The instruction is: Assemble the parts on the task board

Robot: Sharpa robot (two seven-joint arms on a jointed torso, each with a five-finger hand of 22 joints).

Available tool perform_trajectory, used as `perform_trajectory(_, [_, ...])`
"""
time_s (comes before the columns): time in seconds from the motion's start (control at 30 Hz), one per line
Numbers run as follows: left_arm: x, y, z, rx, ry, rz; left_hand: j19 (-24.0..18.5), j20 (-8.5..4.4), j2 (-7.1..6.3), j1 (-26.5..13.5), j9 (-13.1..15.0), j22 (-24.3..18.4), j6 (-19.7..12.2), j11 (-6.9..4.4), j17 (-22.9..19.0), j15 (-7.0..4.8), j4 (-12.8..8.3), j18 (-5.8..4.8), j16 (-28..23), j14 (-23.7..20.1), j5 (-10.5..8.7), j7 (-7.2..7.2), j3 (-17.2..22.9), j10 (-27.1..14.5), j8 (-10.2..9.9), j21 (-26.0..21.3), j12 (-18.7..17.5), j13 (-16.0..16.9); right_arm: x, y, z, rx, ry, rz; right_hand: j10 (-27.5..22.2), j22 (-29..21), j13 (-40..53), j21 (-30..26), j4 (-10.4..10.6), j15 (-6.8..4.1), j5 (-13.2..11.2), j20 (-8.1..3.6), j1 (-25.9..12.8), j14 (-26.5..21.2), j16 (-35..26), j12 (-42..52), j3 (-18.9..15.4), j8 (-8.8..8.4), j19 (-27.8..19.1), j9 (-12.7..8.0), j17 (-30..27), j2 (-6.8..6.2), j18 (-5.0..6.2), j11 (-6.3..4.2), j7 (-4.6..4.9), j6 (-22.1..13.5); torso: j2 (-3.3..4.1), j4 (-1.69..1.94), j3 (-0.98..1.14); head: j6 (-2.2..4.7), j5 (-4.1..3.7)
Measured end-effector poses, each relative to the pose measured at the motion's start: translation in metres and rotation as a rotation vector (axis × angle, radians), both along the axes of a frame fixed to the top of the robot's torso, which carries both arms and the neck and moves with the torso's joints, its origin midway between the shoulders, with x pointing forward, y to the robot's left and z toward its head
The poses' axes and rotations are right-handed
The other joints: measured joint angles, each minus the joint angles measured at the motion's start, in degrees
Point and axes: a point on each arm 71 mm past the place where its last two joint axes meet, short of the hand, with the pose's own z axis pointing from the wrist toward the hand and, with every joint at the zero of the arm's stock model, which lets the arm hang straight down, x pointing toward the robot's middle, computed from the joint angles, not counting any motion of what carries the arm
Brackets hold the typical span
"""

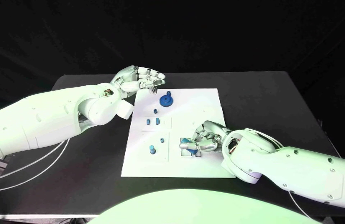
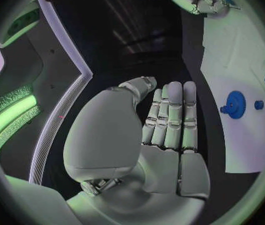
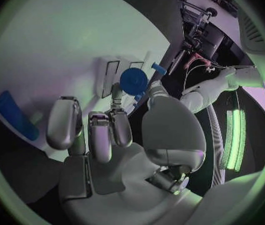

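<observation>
The white task board (image 1: 194,104) lies in the middle of the black table (image 1: 273,99), with small blue parts spread over it. A round blue wheel-like part (image 1: 166,101) sits near the board's far end, with a small blue peg (image 1: 169,93) just beyond it. Two small blue parts (image 1: 152,120) stand in a marked square around the middle of the board, and another blue part (image 1: 151,148) sits in a square nearer the robot. The left hand (image 1: 138,79) hovers at the far left corner of the board, its fingers straight and close together, holding nothing. The right hand (image 1: 203,138) hovers over the near right part of the board, its fingers curled down over a flat blue part (image 1: 188,147) there; whether it actually grips that part, I cannot tell. The two hands are well apart.
</observation>
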Motion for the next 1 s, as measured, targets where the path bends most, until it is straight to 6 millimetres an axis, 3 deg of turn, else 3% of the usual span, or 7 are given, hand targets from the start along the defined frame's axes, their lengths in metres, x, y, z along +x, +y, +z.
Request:
perform_trajectory(0.2, [0.000, 0.001, 0.000, 0.001, 0.000, 0.001, 0.0, 0.00, 0.00, 0.0, 0.0, 0.0, 0.0, 0.00, 0.0, 0.00, 0.0, 0.00, 0.0, 0.0, 0.00, 0.00, 0.0, 0.0, 0.0, 0.0, 0.0, 0.0, -0.003, -0.002, 0.002, -0.005, -0.025, 0.008, 0.0, 0.0, 0.0, 0.0, 0.0, 0.00, 0.4, 0.00, -0.1, 0.0, 0.0, 0.0, -1.0, 0.09, 0.0, -0.1, 0.0, 0.13, 0.00, 0.00, -0.09, -0.3, -0.01, 0.01, 0.00, 0.00, -0.07])
perform_trajectory(0.37, [0.000, 0.001, 0.000, 0.002, -0.001, 0.003, 0.0, 0.00, 0.00, 0.0, 0.0, 0.0, 0.0, 0.00, 0.0, 0.00, 0.0, 0.00, 0.0, 0.0, 0.00, 0.00, 0.0, 0.0, 0.0, 0.0, 0.0, 0.0, -0.007, -0.008, 0.006, -0.006, -0.046, 0.009, 0.0, 0.0, 0.0, 0.0, 0.0, 0.00, 0.7, 0.00, -0.1, 0.0, 0.0, 0.0, -1.0, 0.09, 0.0, -0.1, 0.0, 1.20, 0.00, 0.00, -0.09, -0.3, -0.02, 0.01, 0.02, 0.00, -0.02])
perform_trajectory(0.73, [0.000, 0.002, 0.000, 0.003, -0.001, 0.004, 0.0, 0.00, 0.00, 0.0, 0.0, 0.0, 0.0, 0.00, 0.0, 0.00, 0.0, -0.01, 0.0, 0.0, 0.00, 0.00, 0.0, 0.0, 0.0, 0.0, 0.0, 0.0, -0.014, -0.016, 0.014, -0.004, -0.073, 0.011, 0.0, 0.0, 0.0, 0.0, 0.0, 0.00, 1.3, 0.00, 0.0, 0.0, 0.0, 0.0, -1.0, 0.32, 0.0, -0.1, 0.0, 2.27, 0.00, 0.00, -0.09, -0.3, -0.04, 0.00, 0.01, 0.00, 0.06])
perform_trajectory(0.83, [0.000, 0.003, 0.000, 0.004, -0.001, 0.005, 0.0, 0.00, 0.01, 0.0, 0.0, 0.0, 0.0, 0.00, 0.0, 0.00, 0.0, 0.00, 0.0, 0.0, 0.00, 0.00, 0.0, 0.0, 0.0, 0.0, 0.0, 0.0, -0.015, -0.017, 0.014, -0.006, -0.076, 0.013, 0.1, 0.0, 0.0, 0.0, -0.2, 0.00, 1.7, 0.00, 0.2, 0.0, 0.0, 0.0, -0.6, 0.54, 0.0, -0.1, 0.0, 2.86, 0.00, 0.08, -0.09, -0.3, -0.03, 0.01, 0.01, 0.00, 0.09])
perform_trajectory(1.0, [0.000, 0.003, 0.000, 0.005, -0.001, 0.005, 0.0, 0.00, 0.23, -0.2, 0.0, 0.0, 0.0, 0.00, 0.0, 0.00, 0.0, 0.00, 0.0, 0.0, 0.00, 0.00, 0.0, 0.0, 0.0, 0.0, 0.0, 0.0, -0.016, -0.017, 0.015, -0.008, -0.072, 0.020, 0.2, 0.0, 0.0, 0.4, -0.1, 0.00, 2.1, 0.00, 0.9, 0.0, 0.0, 0.2, 0.1, 0.77, 0.0, -0.1, 0.0, 5.23, 0.00, 0.21, -0.09, -0.3, -0.01, 0.01, 0.01, 0.00, 0.15])
